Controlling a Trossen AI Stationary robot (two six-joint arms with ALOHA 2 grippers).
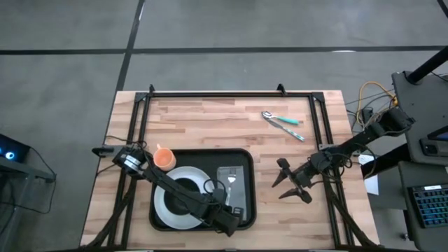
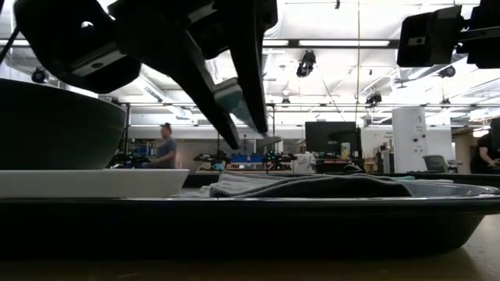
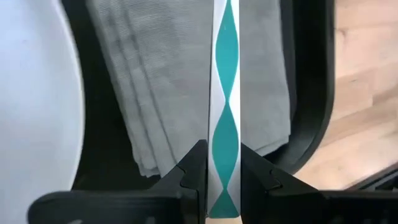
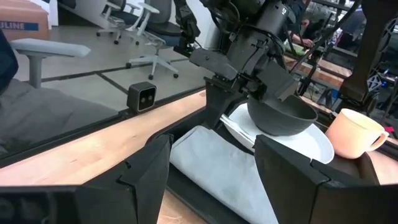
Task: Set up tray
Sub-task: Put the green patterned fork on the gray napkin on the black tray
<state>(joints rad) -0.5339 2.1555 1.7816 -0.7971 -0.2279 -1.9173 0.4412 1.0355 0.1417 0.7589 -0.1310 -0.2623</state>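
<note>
The black tray lies at the table's near middle. It carries a white plate with a dark bowl on it, an orange cup and a folded grey cloth. My left gripper hangs over the cloth at the tray's near right corner, shut on a utensil with a teal-and-white handle. My right gripper is open above bare table, right of the tray, and faces it. My left gripper pinches the utensil's teal-and-white handle between its two fingers, and the handle runs out forward between them. In the low view the fingers slant downward with the handle held above the cloth, lifted clear of it.
Two more teal-handled utensils lie on the wood toward the far right. A black frame rail runs along the far edge and down both sides. Bare wood shows between the tray and the far rail. People and desks stand in the room behind.
</note>
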